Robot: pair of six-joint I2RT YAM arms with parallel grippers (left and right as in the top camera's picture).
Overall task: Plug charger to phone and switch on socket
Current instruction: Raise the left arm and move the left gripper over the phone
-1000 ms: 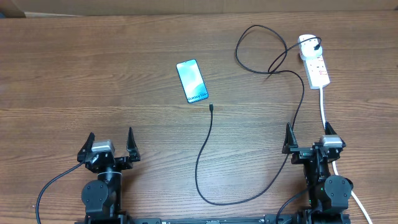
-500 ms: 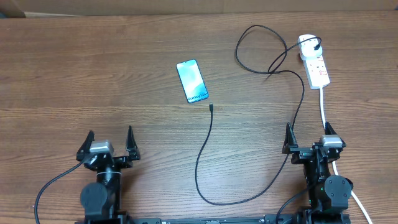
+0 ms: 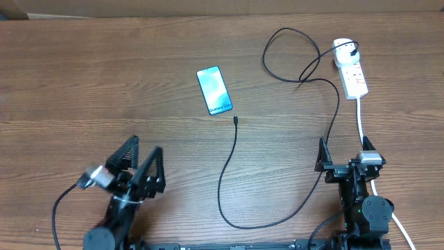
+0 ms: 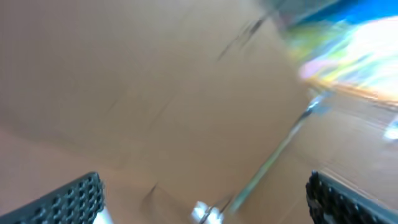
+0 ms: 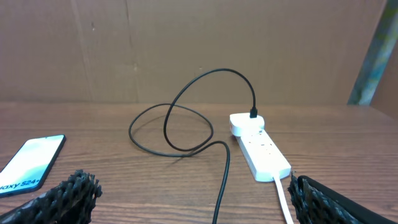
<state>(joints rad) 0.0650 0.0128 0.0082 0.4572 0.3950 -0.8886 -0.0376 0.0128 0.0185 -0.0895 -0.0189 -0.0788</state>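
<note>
1. Overhead: one phone (image 3: 214, 90) lies mid-tabletop; one charger (image 3: 236, 156) loops to one socket (image 3: 350, 68) near the right edge. The left gripper (image 3: 141, 158), released, has swung rightward; the right gripper (image 3: 343, 154) gapes, unmoved.
2. Left wrist: blurred; mostly cardboard shows.
3. Right wrist: phone (image 5: 30, 163) reads "S24".

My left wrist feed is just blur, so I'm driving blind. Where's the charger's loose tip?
Observer: The charger tip lies on the table, just beyond the phone at its near right corner, not plugged in.
Operator: Is its other end plugged in?
Observer: Yes, the black plug sits in the far end of the socket.
Operator: And my grippers?
Observer: The left gripper is open and empty, angled toward the phone.
Operator: The right?
Observer: The right gripper is open and empty, near the table's front edge.
</note>
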